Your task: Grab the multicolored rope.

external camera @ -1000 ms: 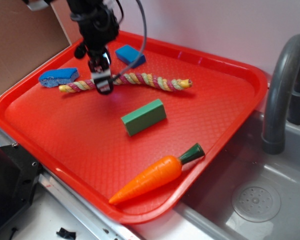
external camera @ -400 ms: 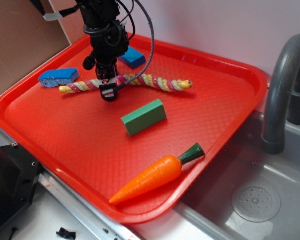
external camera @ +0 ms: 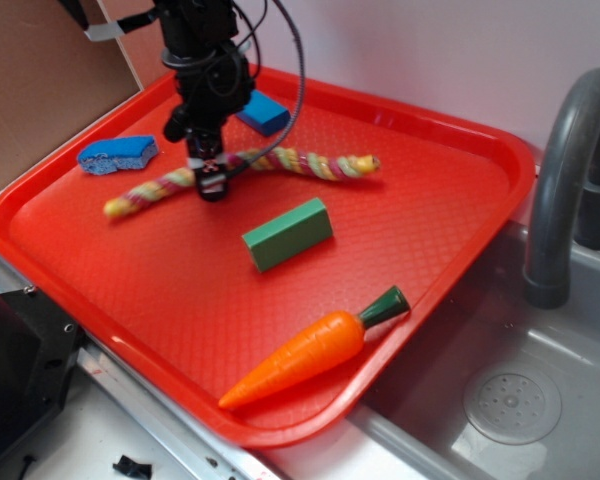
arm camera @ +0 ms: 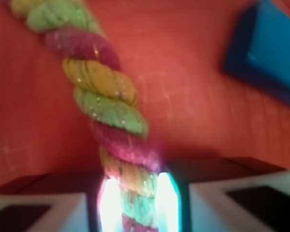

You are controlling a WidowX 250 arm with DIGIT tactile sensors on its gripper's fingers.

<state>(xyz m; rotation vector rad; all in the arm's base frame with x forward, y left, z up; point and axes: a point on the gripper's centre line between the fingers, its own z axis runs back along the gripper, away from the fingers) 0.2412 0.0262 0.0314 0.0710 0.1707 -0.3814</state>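
Since a moment ago, the multicolored rope [external camera: 242, 168] has swung: its left end now lies nearer on the red tray [external camera: 450, 230], and its middle looks slightly raised. The gripper [external camera: 212, 180] has its jaws closed on the rope's middle, as the wrist view confirms. I judge the grab essentially made; only lifting clear remains. The carrot [external camera: 315, 347], green block [external camera: 287, 233] and two blue pieces [external camera: 117, 153] stand apart, blocking nothing.

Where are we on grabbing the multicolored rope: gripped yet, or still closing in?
Reaching looks done: the gripper sits on the twisted pink, yellow and green rope, and the wrist view shows the rope running between the jaws. The grip looks closed. Lifting has just begun, as the rope's ends droop to the red plastic tray. A clear lift remains.
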